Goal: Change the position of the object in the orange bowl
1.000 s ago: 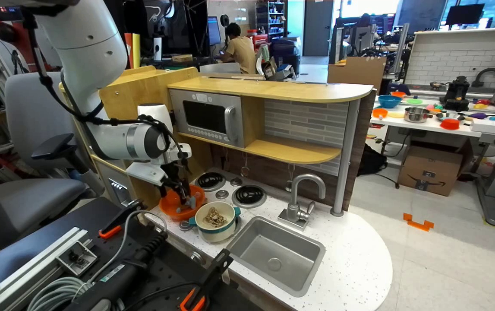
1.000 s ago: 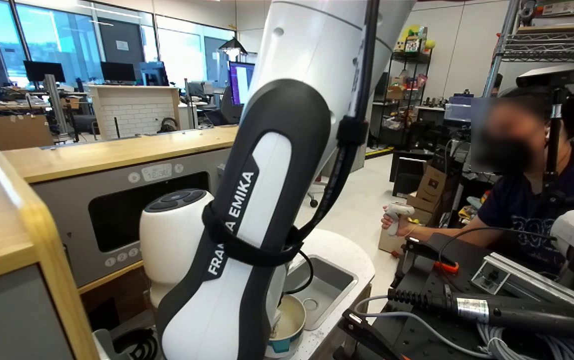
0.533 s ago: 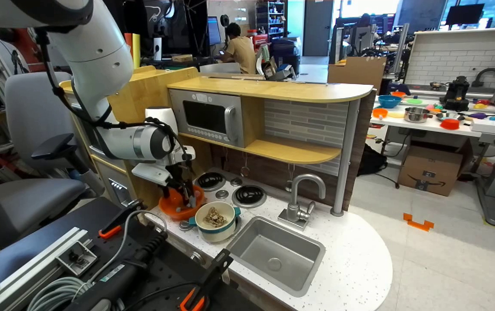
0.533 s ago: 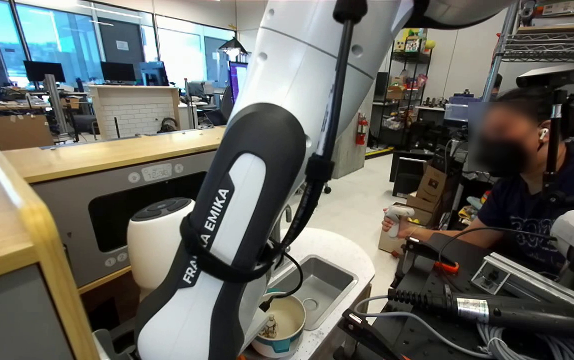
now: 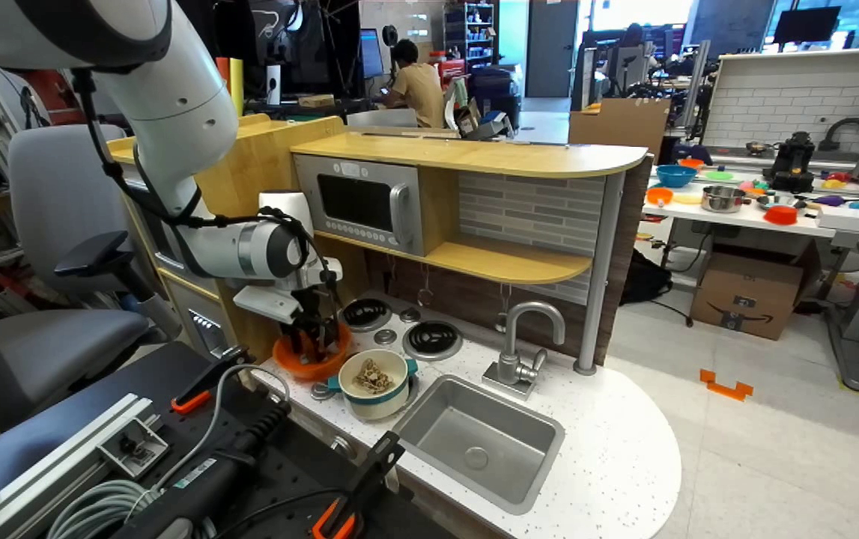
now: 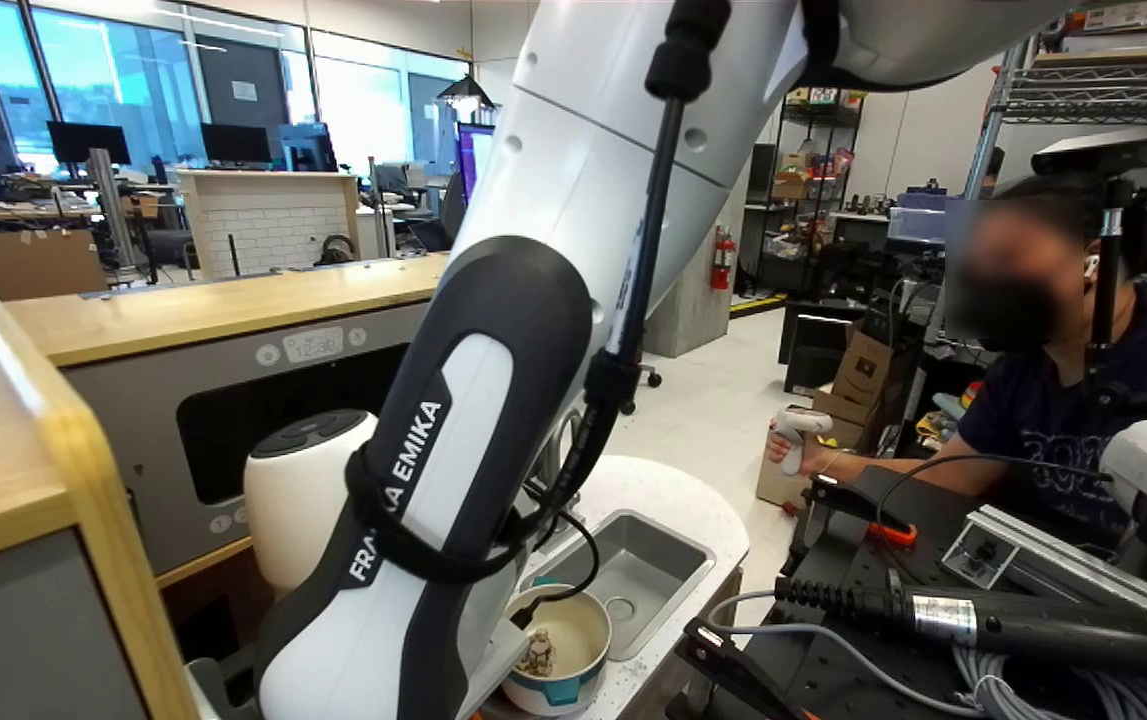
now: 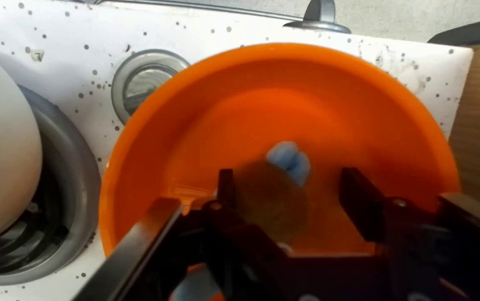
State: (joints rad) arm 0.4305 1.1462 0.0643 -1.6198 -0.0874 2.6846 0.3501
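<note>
Two dark fingers (image 7: pixel 361 205) of the end effector (image 7: pixel 288 194) stand wide apart in the wrist view, over the orange bowl (image 7: pixel 281 104), and have hold of nothing. Only this view shows the bowl's inside clearly. The bowl is round, smooth and bright, with a thick rim; the end effector covers its lower part. The object (image 7: pixel 288 161) lies in the bowl, in the gap between the fingers, and shows a light blue end with two rounded lobes. The brownish patch (image 7: pixel 271 200) next to it is too blurred to tell if it belongs to this object. One more pale blue piece (image 7: pixel 198 286) appears at the lower edge, partly covered.

In an exterior view, the bowl stands on the white speckled table (image 5: pixel 624 449), just beside a cream pot (image 5: pixel 373 410) with teal handles. The end effector reaches down into the bowl, and there I cannot make out the object.

In an exterior view, the robot arm (image 6: pixel 533 330) fills the middle and hides the end effector and the object; of the bowl, at most a small orange strip shows at the bottom. A person (image 6: pixel 1043 450) with a white controller (image 6: pixel 799 425) appears only here.
</note>
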